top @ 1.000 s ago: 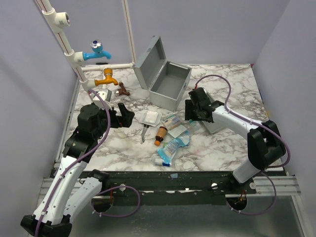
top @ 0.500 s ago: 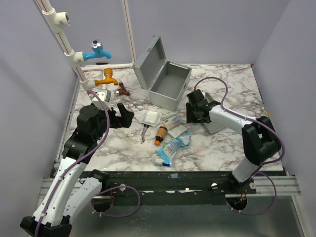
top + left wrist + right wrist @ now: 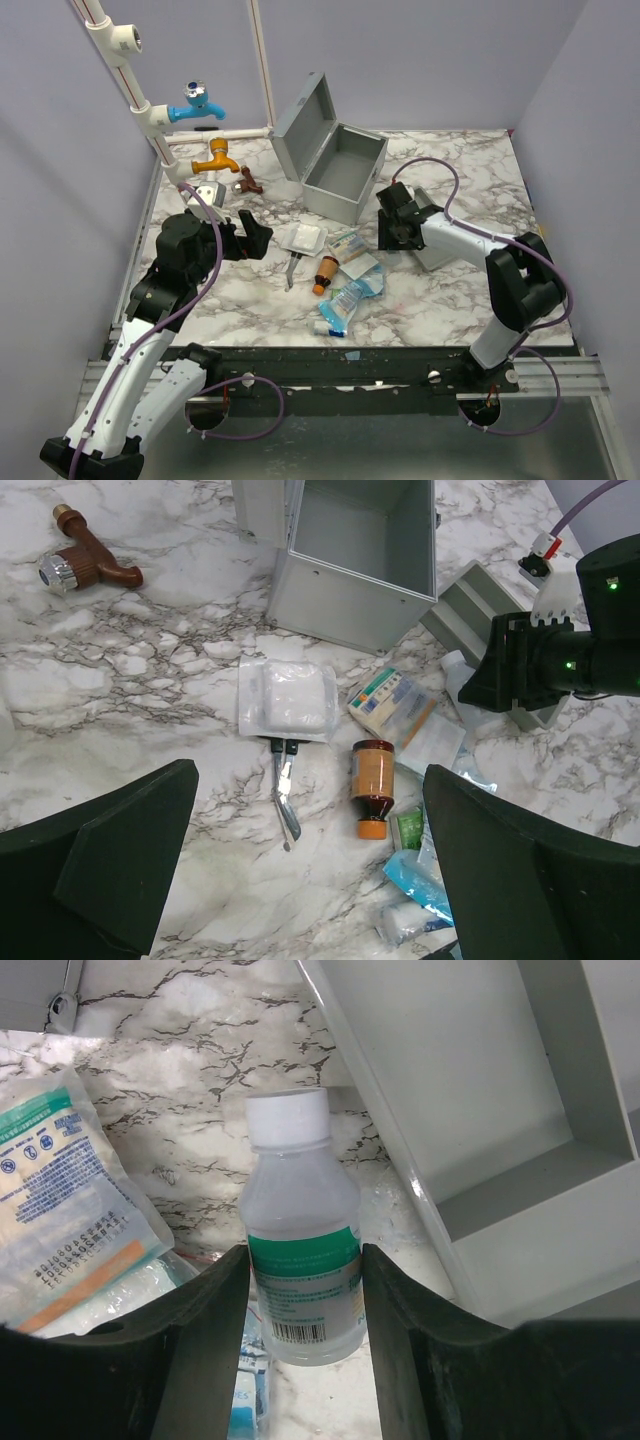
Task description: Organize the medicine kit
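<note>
Top view: the kit [image 3: 345,170] sits at the back of the table [image 3: 450,310], lid flipped up and empty inside, with its tray [image 3: 440,255] out on the marble to the right. The left claw [image 3: 255,232] hangs over the left side, and the right claw [image 3: 392,235] is low beside the tray.

Left wrist: the left claw is spread wide with nothing in it, above the scissors [image 3: 283,795], a gauze pack [image 3: 288,697] and a brown bottle [image 3: 372,785], all lying just in front of the kit.

Right wrist: the right claw is pinching a clear bottle [image 3: 300,1220] with a white cap, fingers [image 3: 215,1310] touching both sides. The tray's right next to it.
</note>
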You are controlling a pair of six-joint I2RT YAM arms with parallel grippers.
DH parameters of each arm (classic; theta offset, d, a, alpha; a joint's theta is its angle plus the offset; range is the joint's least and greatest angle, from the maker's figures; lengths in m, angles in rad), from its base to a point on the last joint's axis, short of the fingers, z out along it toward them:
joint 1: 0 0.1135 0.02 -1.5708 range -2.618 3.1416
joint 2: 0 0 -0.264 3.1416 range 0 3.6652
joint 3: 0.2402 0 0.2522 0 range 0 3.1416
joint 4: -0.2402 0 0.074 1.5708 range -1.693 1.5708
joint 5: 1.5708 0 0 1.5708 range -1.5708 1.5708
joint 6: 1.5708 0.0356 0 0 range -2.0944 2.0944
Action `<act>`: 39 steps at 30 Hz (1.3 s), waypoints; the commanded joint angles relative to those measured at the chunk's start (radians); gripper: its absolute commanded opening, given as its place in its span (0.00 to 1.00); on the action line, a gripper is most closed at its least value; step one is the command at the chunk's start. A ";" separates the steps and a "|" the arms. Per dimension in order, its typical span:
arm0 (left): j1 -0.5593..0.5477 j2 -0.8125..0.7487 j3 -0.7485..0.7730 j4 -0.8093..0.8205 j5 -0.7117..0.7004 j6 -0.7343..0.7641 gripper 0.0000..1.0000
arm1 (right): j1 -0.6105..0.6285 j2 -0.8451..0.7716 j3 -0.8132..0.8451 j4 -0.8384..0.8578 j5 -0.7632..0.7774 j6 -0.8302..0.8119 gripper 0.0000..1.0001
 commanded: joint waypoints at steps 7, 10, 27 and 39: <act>-0.016 -0.008 -0.010 -0.011 -0.026 0.007 0.99 | -0.002 0.078 0.008 -0.014 -0.004 0.016 0.49; -0.020 -0.007 -0.010 -0.013 -0.028 0.008 0.98 | -0.003 0.092 0.006 -0.004 -0.012 0.017 0.49; -0.020 -0.003 -0.012 -0.013 -0.026 0.008 0.99 | -0.003 0.136 -0.001 0.030 -0.018 0.028 0.42; -0.022 -0.012 -0.012 -0.014 -0.028 0.008 0.99 | -0.002 0.048 0.043 -0.003 -0.025 0.020 0.17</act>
